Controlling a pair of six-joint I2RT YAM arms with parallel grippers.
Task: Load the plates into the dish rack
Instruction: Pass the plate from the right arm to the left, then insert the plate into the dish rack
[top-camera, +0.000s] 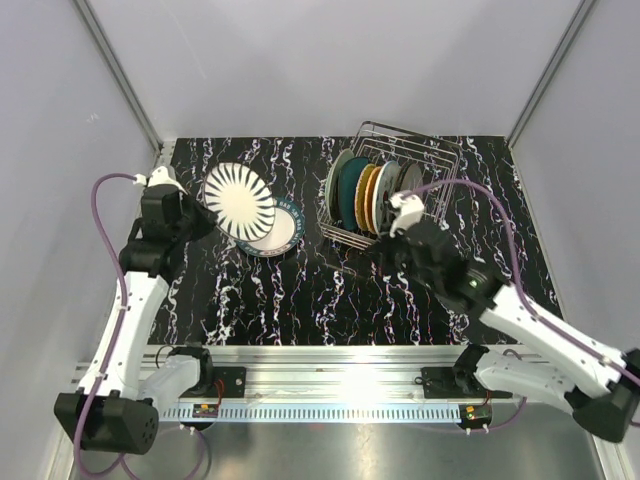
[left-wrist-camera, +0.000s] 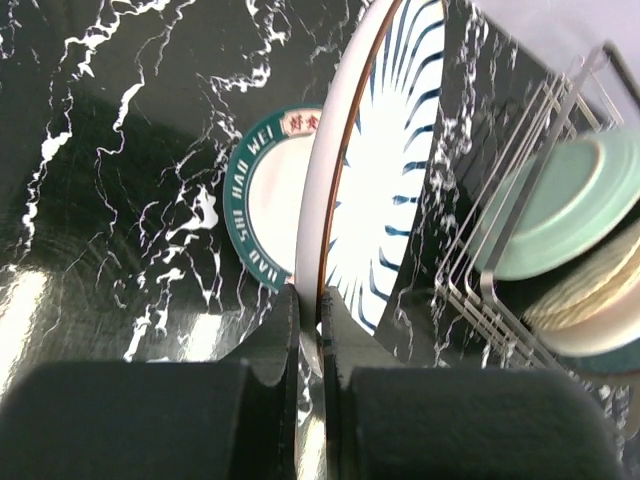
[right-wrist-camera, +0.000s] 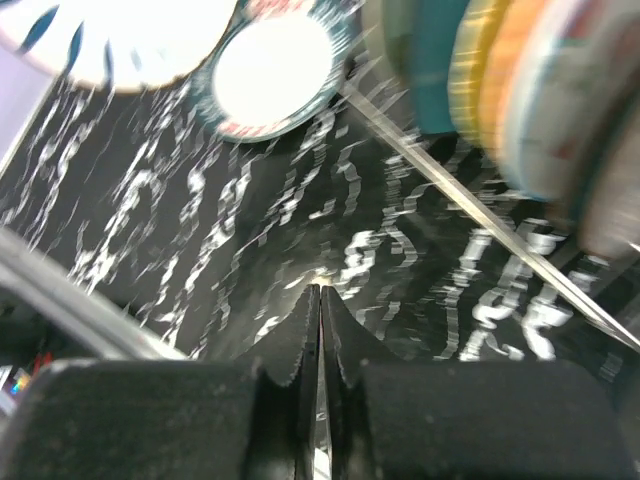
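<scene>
My left gripper (top-camera: 205, 222) (left-wrist-camera: 308, 300) is shut on the rim of a white plate with dark blue radial stripes (top-camera: 240, 200) (left-wrist-camera: 385, 170) (right-wrist-camera: 110, 40), held tilted on edge above the table. Under it a white plate with a teal lettered rim (top-camera: 280, 235) (left-wrist-camera: 265, 190) (right-wrist-camera: 272, 75) lies flat. The wire dish rack (top-camera: 425, 150) (left-wrist-camera: 480, 300) (right-wrist-camera: 480, 215) holds several upright plates (top-camera: 365, 195) (right-wrist-camera: 500, 80), a mint-green one (left-wrist-camera: 560, 210) nearest the left arm. My right gripper (top-camera: 388, 243) (right-wrist-camera: 319, 292) is shut and empty, raised over the table at the rack's near side.
The black marbled tabletop (top-camera: 300, 300) has white walls on three sides. A metal rail (top-camera: 330, 365) with both arm bases runs along the near edge. The right arm's purple cable (top-camera: 470, 190) arcs over the rack's right side.
</scene>
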